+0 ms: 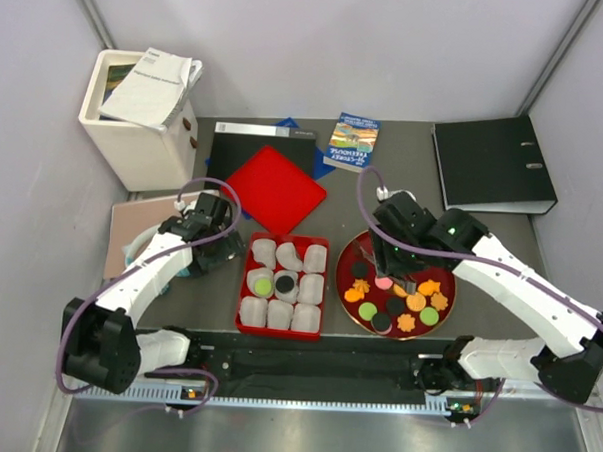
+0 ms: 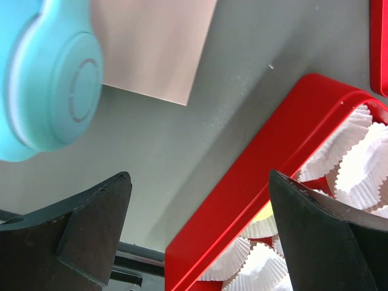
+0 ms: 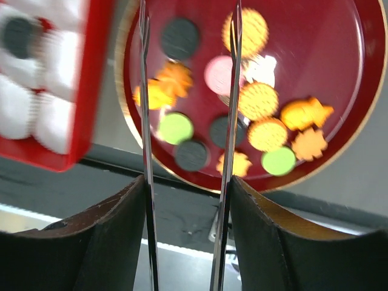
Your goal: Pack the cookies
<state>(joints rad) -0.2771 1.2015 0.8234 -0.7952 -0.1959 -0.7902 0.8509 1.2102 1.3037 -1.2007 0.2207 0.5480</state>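
Note:
Cookies (image 1: 398, 302) in black, green, orange and pink lie on a round red plate (image 1: 352, 250). They also show in the right wrist view (image 3: 176, 127), on the same plate (image 3: 364, 121). A red tray (image 1: 244, 284) holds white paper liners (image 1: 278, 315); one liner holds a green cookie (image 1: 264, 285), another a black cookie (image 1: 285, 282). My right gripper (image 1: 395, 265) (image 3: 187, 188) holds metal tongs (image 3: 145, 91), whose blades stand apart and empty above the plate. My left gripper (image 1: 205, 247) (image 2: 199, 176) is open and empty, over the tray's left rim (image 2: 254, 182).
A teal round object (image 2: 48, 79) and a pink sheet (image 2: 157, 42) lie left of the tray. A red lid (image 1: 276, 188), black board (image 1: 250, 144), book (image 1: 351, 141), black binder (image 1: 492, 162) and white box of papers (image 1: 136, 119) stand at the back.

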